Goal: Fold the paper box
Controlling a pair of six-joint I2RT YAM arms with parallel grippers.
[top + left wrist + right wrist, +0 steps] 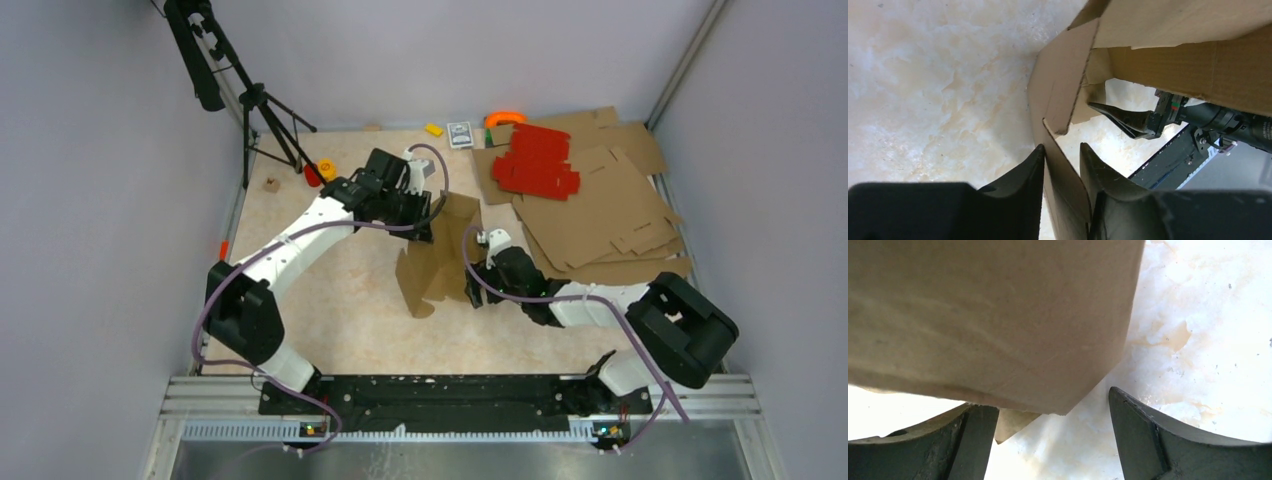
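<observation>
The paper box (435,265) stands partly erected at the middle of the table, brown panels upright and flaps loose. My left gripper (425,225) is at the top edge of its left side. In the left wrist view one upright panel (1063,75) runs between the fingers of that gripper (1062,146); the jaws stand slightly apart, the panel against the left finger with a gap to the right one. My right gripper (478,285) is at the box's right side. In the right wrist view it (1048,400) is wide open, a box panel (988,315) just above and ahead of it, nothing between the fingers.
Red cardboard sheets (535,160) lie on a pile of flat brown cardboard sheets (600,210) at the back right. A tripod (265,110) stands at the back left. Small items lie along the far edge: a yellow piece (327,168), a card box (459,133), an orange ring (505,118).
</observation>
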